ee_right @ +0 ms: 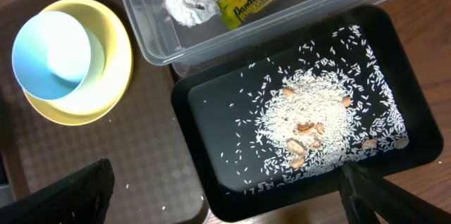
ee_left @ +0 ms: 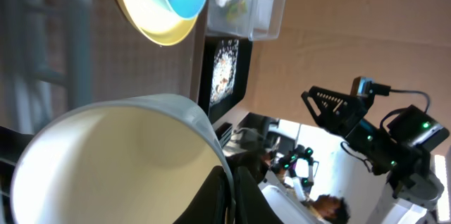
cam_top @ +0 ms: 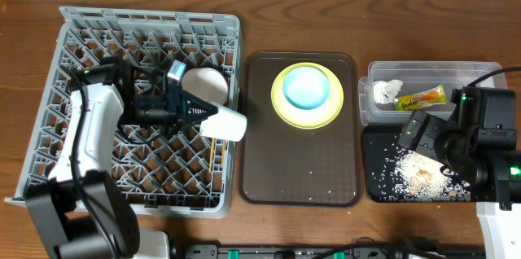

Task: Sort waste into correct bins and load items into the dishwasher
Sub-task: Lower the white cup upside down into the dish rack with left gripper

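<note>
Nearest me, right side: black tray (cam_top: 383,141) with rice scraps (cam_top: 415,173) heaped mid-tray. Right gripper (ee_right: 225,171) hangs over it, fingers spread wide, holding nothing.

Left side: chopsticks (cam_top: 213,155) lie in the dish rack (cam_top: 98,55) by its right wall. Left gripper (cam_top: 198,115) is pinched on the pale cup (cam_top: 226,125). The cup is on its side, outer end reaching over that wall.

Between them: brown serving tray (cam_top: 301,169), near half bare but for stray grains.

Farther: blue bowl (cam_top: 308,86) sits in the yellow-green plate (cam_top: 281,106). White bowl (cam_top: 205,85) is in the rack just behind the cup. Clear tub (cam_top: 423,67), right against the black tray's far edge, holds the napkin (cam_top: 387,91) and the wrapper (cam_top: 421,98).
</note>
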Tool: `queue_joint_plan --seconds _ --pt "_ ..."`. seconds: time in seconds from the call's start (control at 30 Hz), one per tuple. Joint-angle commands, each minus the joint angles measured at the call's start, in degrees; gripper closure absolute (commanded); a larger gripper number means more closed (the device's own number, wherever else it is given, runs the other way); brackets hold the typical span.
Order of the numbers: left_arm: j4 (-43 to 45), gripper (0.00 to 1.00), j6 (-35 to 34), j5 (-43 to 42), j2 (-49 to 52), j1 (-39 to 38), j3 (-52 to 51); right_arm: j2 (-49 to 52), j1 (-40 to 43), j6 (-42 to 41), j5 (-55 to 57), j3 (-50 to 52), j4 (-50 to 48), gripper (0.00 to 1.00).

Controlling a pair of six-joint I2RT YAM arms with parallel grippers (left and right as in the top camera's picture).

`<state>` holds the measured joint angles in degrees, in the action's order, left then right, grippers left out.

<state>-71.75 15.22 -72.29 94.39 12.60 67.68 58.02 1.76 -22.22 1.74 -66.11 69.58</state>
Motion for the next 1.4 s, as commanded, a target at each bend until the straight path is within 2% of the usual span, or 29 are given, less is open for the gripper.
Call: queue_joint_plan --seconds 0.0,0.13,0.43,0.63,0.77,0.87,0.9,0.93,1.37 --pt "-0.2 0.93 5.81 -2.93 1.01 2.89 -0.46 0.0 0.48 0.66 0.37 -0.22 0.09 0.01" --pt "0.02 0.93 6.45 1.07 1.42 5.11 -1.38 0.0 0.48 0.66 0.37 -0.22 0.09 0.01" --pt "5.25 0.92 7.21 1.33 1.55 8.04 -9.44 0.0 0.48 0.63 0.37 -0.22 0.09 0.01" --pt "5.29 0.92 7.23 1.9 1.66 12.72 -9.73 0.0 0.48 0.66 0.37 -0.22 0.09 0.01" --pt "6.14 0.92 7.21 6.23 1.66 14.69 -9.73 0.0 0.48 0.63 0.37 -0.22 0.09 0.01" --pt "6.43 0.83 7.15 11.21 1.66 15.69 -9.73 0.0 0.48 0.63 0.37 -0.22 0.09 0.01" --pt "6.45 0.35 6.75 12.66 1.64 16.09 -9.7 0.0 0.48 0.63 0.37 -0.22 0.09 0.01" --pt "6.4 0.01 6.51 13.75 1.64 16.5 -9.7 0.0 0.46 0.63 0.37 -0.22 0.09 0.01" --pt "6.32 0.0 0.22 19.47 -1.79 24.09 -9.44 0.0 0.48 0.63 0.37 -0.22 0.09 0.01"
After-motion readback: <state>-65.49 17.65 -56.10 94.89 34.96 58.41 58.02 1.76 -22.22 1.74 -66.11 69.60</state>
